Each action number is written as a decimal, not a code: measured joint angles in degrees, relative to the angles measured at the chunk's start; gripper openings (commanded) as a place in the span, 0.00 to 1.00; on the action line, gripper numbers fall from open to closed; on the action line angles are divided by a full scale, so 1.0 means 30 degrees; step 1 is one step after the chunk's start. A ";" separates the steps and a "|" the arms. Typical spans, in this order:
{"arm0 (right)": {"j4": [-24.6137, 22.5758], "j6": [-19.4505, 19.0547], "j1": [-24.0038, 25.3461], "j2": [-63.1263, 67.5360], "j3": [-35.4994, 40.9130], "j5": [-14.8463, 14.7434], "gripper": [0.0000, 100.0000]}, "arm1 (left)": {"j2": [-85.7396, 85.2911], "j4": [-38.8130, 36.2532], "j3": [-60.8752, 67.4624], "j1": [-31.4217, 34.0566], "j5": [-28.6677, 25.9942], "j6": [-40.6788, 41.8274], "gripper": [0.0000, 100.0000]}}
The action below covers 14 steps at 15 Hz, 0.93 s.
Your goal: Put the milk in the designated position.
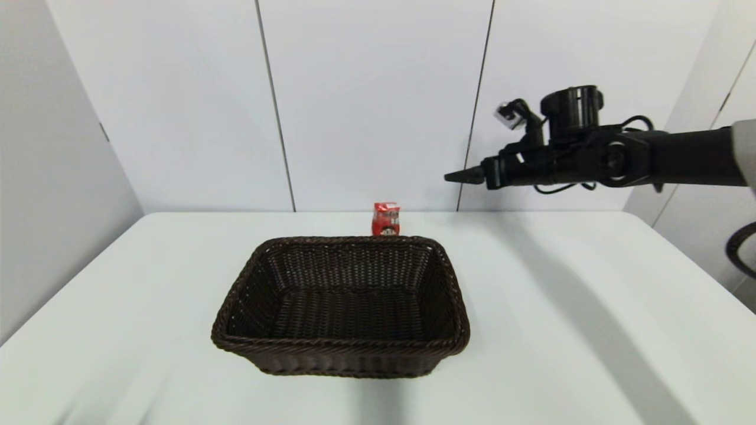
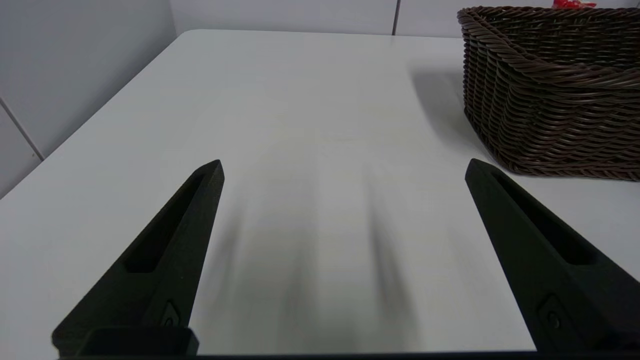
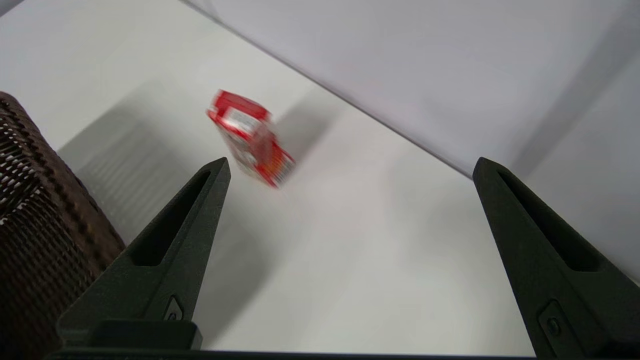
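Observation:
The milk (image 1: 386, 219) is a small red carton standing on the white table just behind the far rim of the dark brown wicker basket (image 1: 277, 248). My right gripper (image 1: 458, 176) hangs high above the table to the right of the milk, pointing left. In the right wrist view the milk (image 3: 250, 137) lies ahead of the right gripper (image 3: 350, 167), whose fingers are spread wide with nothing between them. Parked low near the table, left of the basket (image 2: 550, 90), my left gripper (image 2: 344, 167) is open and holds nothing. The red top of the milk (image 2: 574, 4) peeks over the basket's rim.
The basket stands in the middle of the table (image 1: 590, 307) and has nothing inside. White wall panels (image 1: 378, 100) rise right behind the table's far edge, close behind the milk. A grey wall (image 1: 53, 177) borders the left side.

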 measured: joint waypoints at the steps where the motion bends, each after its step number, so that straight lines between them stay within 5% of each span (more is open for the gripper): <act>1: 0.0045 0.0008 -0.0626 -0.0963 0.0931 -0.0028 1.00 | 0.0000 0.0000 0.0000 0.0000 0.0000 0.0012 1.00; 5: 0.0102 -0.0053 -0.3986 -0.5108 0.5742 -0.0313 1.00 | 0.0000 0.0000 0.0000 0.0000 0.0008 0.0008 1.00; 9: 0.0479 0.0073 -0.7010 -0.9354 1.0106 -0.2507 1.00 | 0.0000 0.0008 0.0000 0.0000 0.0000 0.0012 1.00; 14: 0.1369 -0.0146 -0.8066 -1.5701 1.4454 -0.3401 1.00 | 0.0000 0.0008 0.0000 0.0000 0.0000 0.0008 1.00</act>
